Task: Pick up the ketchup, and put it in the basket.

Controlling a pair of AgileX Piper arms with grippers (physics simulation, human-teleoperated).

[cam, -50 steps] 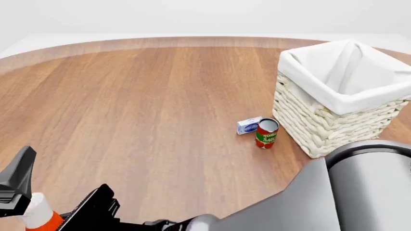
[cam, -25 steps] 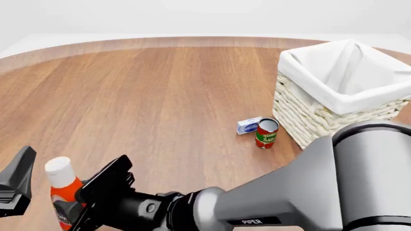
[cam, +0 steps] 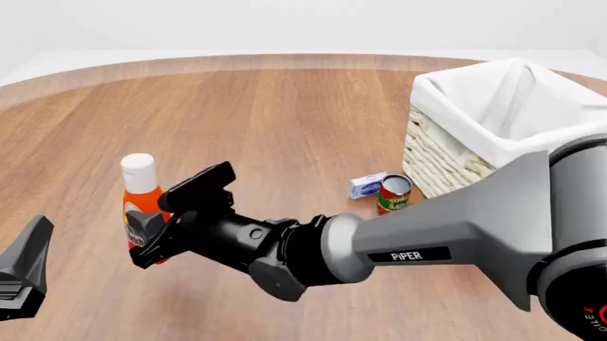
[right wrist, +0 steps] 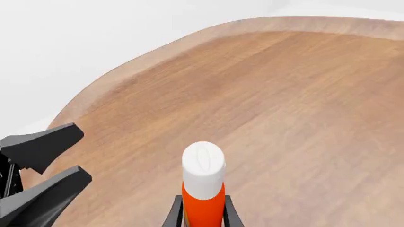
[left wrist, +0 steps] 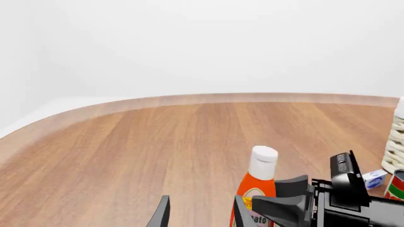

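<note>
One second has carried my right gripper [cam: 156, 231], clamped on the ketchup [cam: 141, 202], up and toward the basket [cam: 493, 153], apparently clear of the worktop [cam: 284, 121]; left gripper [cam: 24, 273] idles, spread.

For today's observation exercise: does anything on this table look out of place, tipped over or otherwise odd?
Only one thing: the small white-and-blue box lies on its side beside the upright tomato sauce can. The ketchup stands upright in the right gripper, and the basket sits upright.
</note>
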